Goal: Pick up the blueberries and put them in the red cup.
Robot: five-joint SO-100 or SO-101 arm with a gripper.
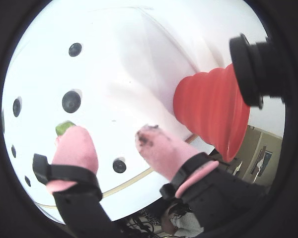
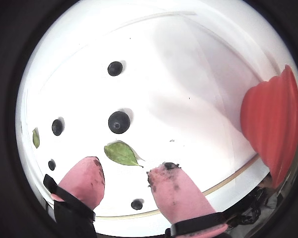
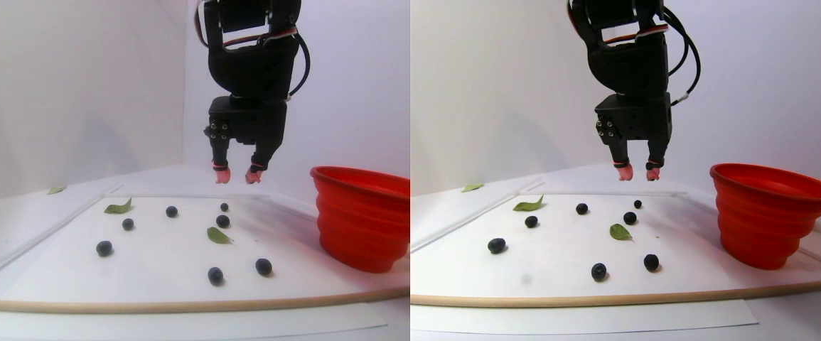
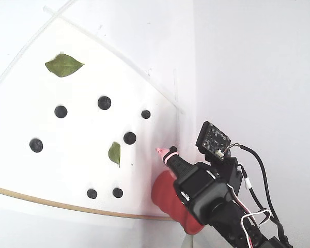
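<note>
Your pink-tipped black gripper (image 3: pixel 238 175) hangs parted and empty above the white mat, while seven small round dark blueberries (image 3: pixel 222 221) lie scattered there, none visibly in the ribbed red plastic cup (image 3: pixel 362 218) beside them.

Both wrist cams look down past pincer (image 2: pixel 125 171) at bench (image 2: pixel 188 99); stereo pair sits low, side-on; fixed cam overhead. All share berry area.
</note>
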